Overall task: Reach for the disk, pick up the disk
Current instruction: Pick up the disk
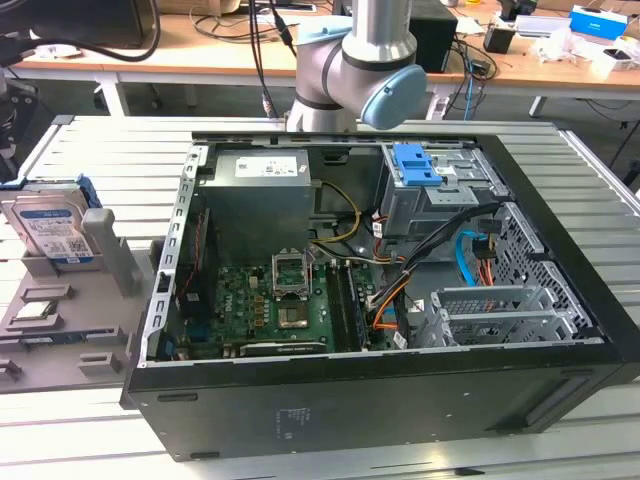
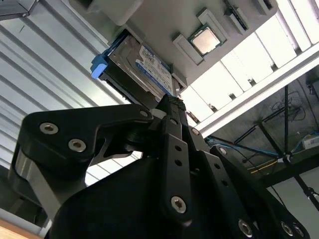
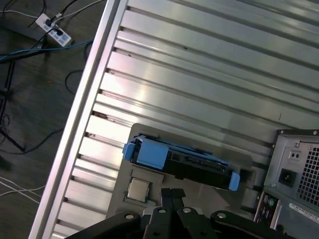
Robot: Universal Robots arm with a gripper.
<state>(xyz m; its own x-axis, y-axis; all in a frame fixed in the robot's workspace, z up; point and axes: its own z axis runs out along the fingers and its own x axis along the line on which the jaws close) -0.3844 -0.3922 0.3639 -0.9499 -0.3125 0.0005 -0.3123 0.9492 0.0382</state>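
Disk [image 1: 52,228] stands on edge in a grey holder [image 1: 112,262] on the slatted metal desk [image 1: 100,140], just beside the open computer case [image 1: 350,410] on the exterior view's left. A small square chip [image 1: 35,311] lies in the same holder, also beside the case. The arm [image 1: 350,60] rises behind the case. In both wrist views the pincer [image 3: 172,191] [image 2: 173,101] is pressed together, pinching nothing, and hangs over the holder, apart from the disk [image 3: 184,159] [image 2: 149,67].

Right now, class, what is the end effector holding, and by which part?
Nothing: the end effector hangs apart from the disk, gripping no part of it.
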